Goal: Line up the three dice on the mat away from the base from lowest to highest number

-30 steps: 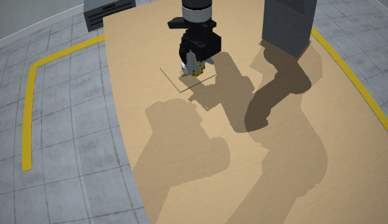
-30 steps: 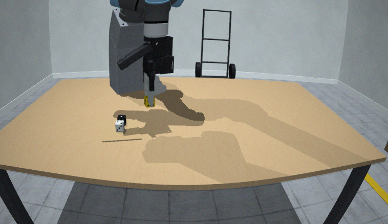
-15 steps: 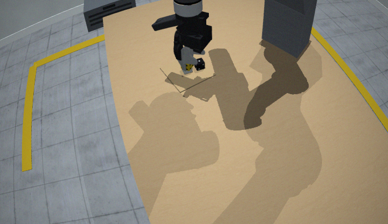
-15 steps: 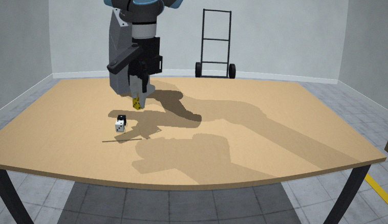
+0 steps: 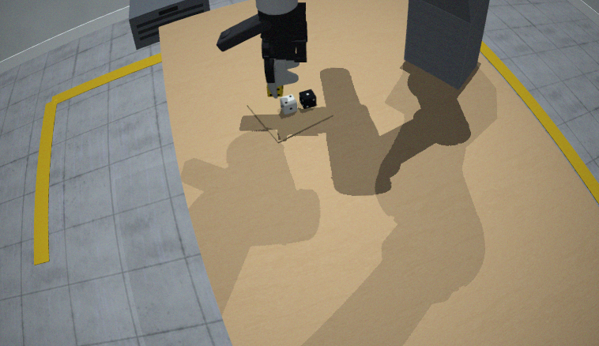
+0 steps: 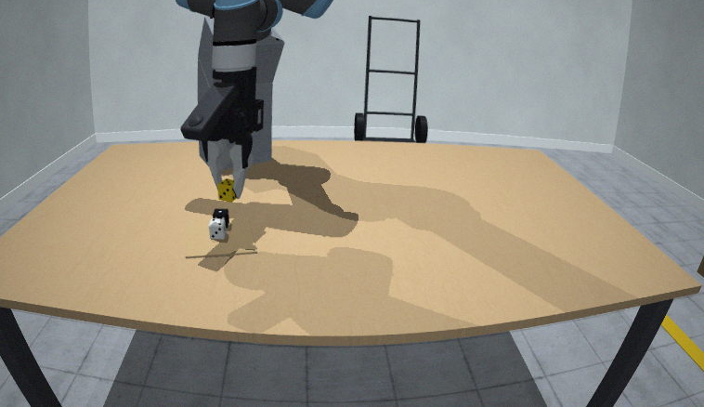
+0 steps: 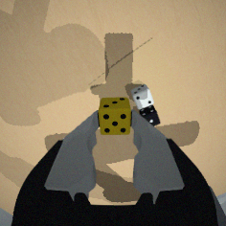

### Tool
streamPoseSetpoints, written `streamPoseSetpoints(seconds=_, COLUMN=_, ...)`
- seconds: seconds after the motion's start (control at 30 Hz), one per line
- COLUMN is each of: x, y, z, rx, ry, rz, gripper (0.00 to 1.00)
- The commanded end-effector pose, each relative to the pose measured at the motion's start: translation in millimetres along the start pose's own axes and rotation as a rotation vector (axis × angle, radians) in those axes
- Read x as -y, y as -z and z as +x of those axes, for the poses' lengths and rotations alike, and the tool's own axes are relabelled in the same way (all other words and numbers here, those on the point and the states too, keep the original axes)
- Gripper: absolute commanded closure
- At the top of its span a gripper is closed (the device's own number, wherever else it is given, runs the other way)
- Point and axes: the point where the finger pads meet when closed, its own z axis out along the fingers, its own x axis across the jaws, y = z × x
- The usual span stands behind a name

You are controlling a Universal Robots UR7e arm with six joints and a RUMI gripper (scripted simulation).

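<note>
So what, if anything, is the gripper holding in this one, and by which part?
The gripper is shut on the yellow die, one fingertip pressed against each of two opposite side faces. The die hangs above the table.
</note>
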Motion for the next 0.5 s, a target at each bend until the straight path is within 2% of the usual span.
streamPoseSetpoints(seconds=0.0, x=6.3, y=0.8, z=7.1, rx=0.010, ry=0.111, rz=-0.005, gripper=0.90)
streamPoseSetpoints(seconds=0.27, x=15.7, y=2.5, z=20.2, rx=0.013, ry=0.295, rz=-0.002, gripper=0.90)
streamPoseSetpoints(seconds=0.47, x=18.5, y=3.1, z=24.5, rx=0.013, ry=0.353, rz=0.000, gripper=0.90)
